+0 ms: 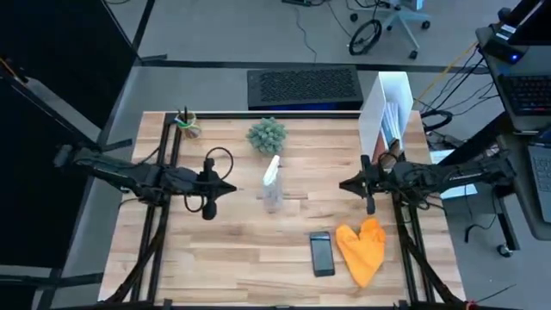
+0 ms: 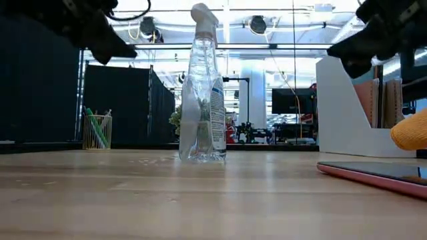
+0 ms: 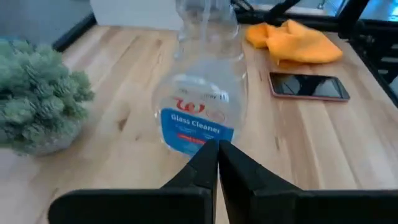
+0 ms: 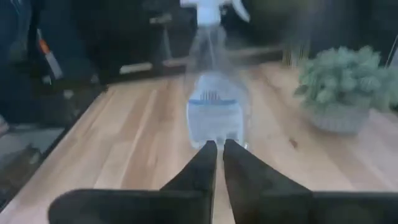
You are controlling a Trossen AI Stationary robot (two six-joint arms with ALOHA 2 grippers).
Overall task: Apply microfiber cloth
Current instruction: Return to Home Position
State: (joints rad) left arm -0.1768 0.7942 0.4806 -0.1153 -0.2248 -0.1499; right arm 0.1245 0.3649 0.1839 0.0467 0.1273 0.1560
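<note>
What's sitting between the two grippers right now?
The spray bottle stands upright between the left gripper and the right gripper, touching neither. The high view shows it; both wrist views look straight at it.

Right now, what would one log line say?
left gripper: shut, raised, empty | right gripper: shut, raised, empty | microfiber cloth: crumpled beside phone | spray bottle: upright between grippers

Grey floor (image 1: 224, 34), rolling office chair (image 1: 398, 17), dark partitions (image 2: 120, 100), bright ceiling (image 2: 167, 7).
</note>
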